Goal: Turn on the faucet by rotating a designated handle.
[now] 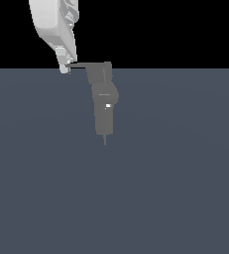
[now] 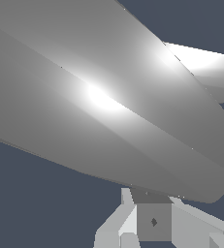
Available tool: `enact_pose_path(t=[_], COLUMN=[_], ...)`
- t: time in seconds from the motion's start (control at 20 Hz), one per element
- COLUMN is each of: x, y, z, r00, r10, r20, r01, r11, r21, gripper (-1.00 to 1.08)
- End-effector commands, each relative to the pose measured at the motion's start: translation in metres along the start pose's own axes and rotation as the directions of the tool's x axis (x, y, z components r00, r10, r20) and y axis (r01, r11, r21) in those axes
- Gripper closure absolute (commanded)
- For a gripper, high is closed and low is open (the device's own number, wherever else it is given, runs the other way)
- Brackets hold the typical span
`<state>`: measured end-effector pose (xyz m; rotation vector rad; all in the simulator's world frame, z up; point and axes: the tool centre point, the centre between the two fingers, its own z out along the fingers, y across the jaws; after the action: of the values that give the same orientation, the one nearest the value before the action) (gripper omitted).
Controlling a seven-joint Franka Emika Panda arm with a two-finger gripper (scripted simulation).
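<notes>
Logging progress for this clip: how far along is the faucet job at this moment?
Done: the approach. The gripper sits at the tip of the handle, the thin lever reaching toward the exterior view's left from the hub atop the faucet. In hand: contact at that tip; whether the jaws are open or shut cannot be told. Left: rotating the handle. One moment cannot show how far it has turned.

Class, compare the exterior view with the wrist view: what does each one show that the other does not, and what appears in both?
Only the exterior view shows the whole faucet, upright, with its thin handle reaching toward the exterior view's left, where the white end effector meets its tip. Only the wrist view shows a huge close-up of a grey slanted surface filling most of the picture; which part it belongs to is unclear. Both share the blue-grey floor.
</notes>
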<state>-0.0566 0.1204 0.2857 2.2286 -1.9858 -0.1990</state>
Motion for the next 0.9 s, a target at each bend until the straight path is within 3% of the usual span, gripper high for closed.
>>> enact_pose_path(t=[0.0, 0.5, 0.6, 0.85], x=[0.011, 0.036, 0.027, 0.061], y=[0.009, 0.039, 0.037, 0.039], z=[-0.003, -0.004, 0.000, -0.001], r00=[1.000, 1.000, 1.000, 1.000], r10=[0.008, 0.007, -0.005, -0.002], r20=[0.000, 0.000, -0.002, -0.001], r01=[-0.008, -0.007, 0.005, 0.002], r11=[1.000, 1.000, 1.000, 1.000], r21=[0.001, 0.003, -0.005, -0.003], gripper=[1.08, 1.08, 1.08, 1.08])
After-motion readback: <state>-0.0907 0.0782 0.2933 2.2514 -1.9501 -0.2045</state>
